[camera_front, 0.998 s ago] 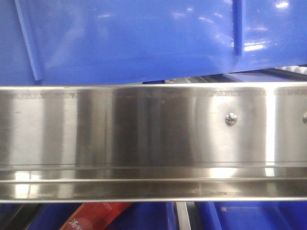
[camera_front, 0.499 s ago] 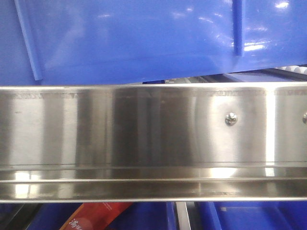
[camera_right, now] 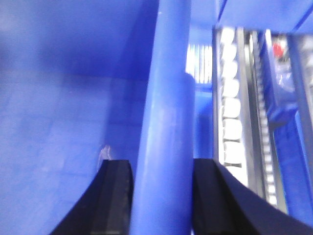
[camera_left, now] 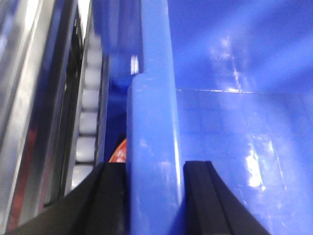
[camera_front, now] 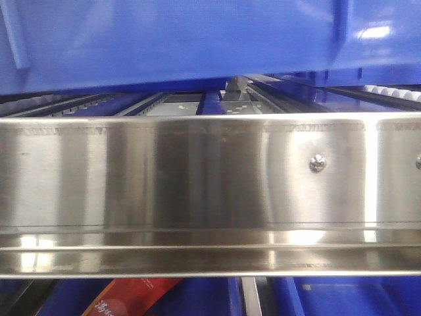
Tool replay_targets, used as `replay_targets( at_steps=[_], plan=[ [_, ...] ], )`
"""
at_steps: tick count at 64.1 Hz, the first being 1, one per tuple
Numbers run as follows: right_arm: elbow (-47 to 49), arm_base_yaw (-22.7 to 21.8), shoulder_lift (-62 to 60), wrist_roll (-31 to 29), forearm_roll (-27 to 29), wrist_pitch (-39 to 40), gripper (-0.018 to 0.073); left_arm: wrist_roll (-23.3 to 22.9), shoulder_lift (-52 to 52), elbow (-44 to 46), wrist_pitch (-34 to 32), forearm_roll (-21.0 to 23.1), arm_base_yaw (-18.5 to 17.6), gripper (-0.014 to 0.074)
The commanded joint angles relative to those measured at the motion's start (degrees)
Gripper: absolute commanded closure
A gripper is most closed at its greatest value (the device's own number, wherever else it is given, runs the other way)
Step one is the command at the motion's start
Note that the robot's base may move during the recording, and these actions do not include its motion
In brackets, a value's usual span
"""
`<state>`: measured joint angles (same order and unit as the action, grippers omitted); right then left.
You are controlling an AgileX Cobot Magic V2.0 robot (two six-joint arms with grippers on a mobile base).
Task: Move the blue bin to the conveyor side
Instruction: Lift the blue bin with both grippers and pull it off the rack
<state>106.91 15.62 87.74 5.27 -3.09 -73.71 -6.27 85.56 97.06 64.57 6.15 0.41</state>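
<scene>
Grip status: the left gripper (camera_left: 155, 169) is closed down to the thickness of a rim. Its two black fingers (camera_left: 110, 196) press either side of the rolled rim of the blue bin (camera_front: 197, 39). The right gripper (camera_right: 160, 164) holds the opposite rim the same way, with no gap visible at either pad.

Position of the bin: in the front view it fills the 12 o'clock band and hangs apart from the steel rail (camera_front: 210, 178). Its bottom edge is a little lower toward 9 o'clock.

Governing relation: in each wrist view the gripped rim runs from 6 to 12 o'clock between the fingers. The bin's interior lies at 3 o'clock of the left gripper and 9 o'clock of the right. White rollers (camera_left: 85, 147) lie outboard of each. The bin therefore spans between the two arms, and neither arm is nearer.

Judgement: any travel must be made by both arms together and level. Uneven motion would twist the rim in the pads.

The conveyor side can be identified in these views.
</scene>
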Motion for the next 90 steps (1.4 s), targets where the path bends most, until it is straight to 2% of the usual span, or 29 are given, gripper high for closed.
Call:
replay_targets(
  at_steps=[1,13,30,41,49,73,90],
  plan=[
    [1.05,0.06,-3.33,-0.17,-0.68,3.75,0.0638,0.01,-2.11,2.06,-1.94,0.73,-0.19,0.0616],
    [0.94,0.06,-6.76,1.93,-0.68,3.75,0.0638,0.01,-4.82,2.06,-1.47,0.15,-2.25,0.0616],
    [-0.32,0.06,-10.88,2.43,-0.68,3.75,0.0638,-3.44,-9.00,1.04,-0.35,-6.15,-6.52,0.0616],
    [-7.95,0.06,-15.77,2.43,-0.68,3.75,0.0638,-4.47,-12.23,-1.75,-0.25,-6.15,-6.52,0.0616],
    [-13.24,0.06,-20.31,2.58,-0.68,6.52,0.0638,-4.47,-14.61,-3.43,0.10,-6.15,-6.52,0.0616],
    [-19.71,0.06,-27.20,2.67,-0.68,6.47,0.0638,-4.47,-19.78,-7.61,0.60,-6.15,-6.52,0.0616],
    [-20.10,0.06,-28.35,2.67,-0.68,8.13,0.0638,-4.47,-20.98,-7.61,1.66,-5.72,-6.52,0.0616]
  ],
)
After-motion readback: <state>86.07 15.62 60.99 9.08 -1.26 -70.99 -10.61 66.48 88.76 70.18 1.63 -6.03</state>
